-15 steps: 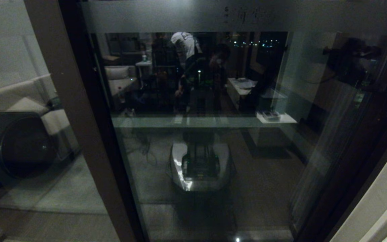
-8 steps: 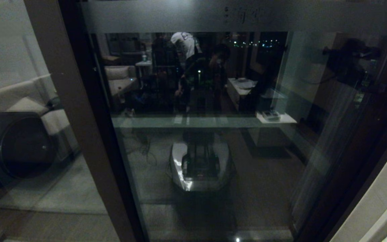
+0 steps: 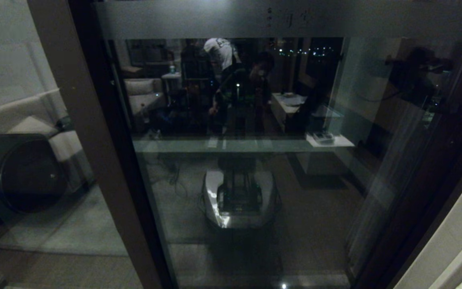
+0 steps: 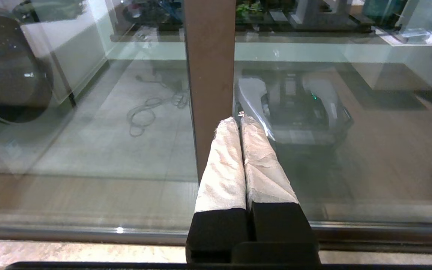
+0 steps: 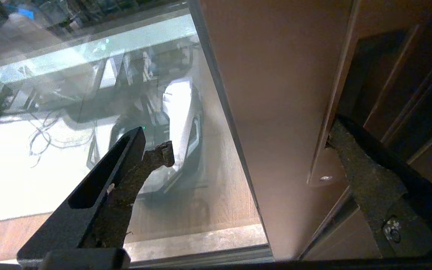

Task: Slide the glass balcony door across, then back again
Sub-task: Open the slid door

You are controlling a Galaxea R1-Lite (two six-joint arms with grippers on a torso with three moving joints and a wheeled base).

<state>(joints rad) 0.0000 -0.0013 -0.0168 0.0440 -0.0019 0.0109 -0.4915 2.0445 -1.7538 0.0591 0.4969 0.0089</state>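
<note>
Across the head view from nine o'clock to three, dark glass fills nearly everything, and reflections make it hard to read. At nine o'clock a plain glass pane [image 3: 18,132] shows a round dark washing-machine front [image 3: 26,172] behind it, dim and cut off at the edge. Next comes a brown upright frame post [image 3: 90,152], slanting from eleven o'clock down to six. From there to about two o'clock stands the glass balcony door [image 3: 247,168], a tall panel in a dark brown frame with a frosted top band [image 3: 255,18] at twelve o'clock; the characters on the band are too faint to read. Its glass mirrors a lit room, people and the robot's own base, so what lies beyond it cannot be made out. At three o'clock the door's right stile is lost in shadow in this view, and neither arm shows clearly there. In the left wrist view the left gripper [image 4: 240,119] points at the brown post with its white-wrapped fingers pressed together, gripping nothing. In the right wrist view the right gripper [image 5: 248,144] has its two dark fingers spread wide on either side of the door's brown stile [image 5: 276,112], one before the glass and one by the narrow recessed slot; whether either finger touches the stile cannot be told.
</note>
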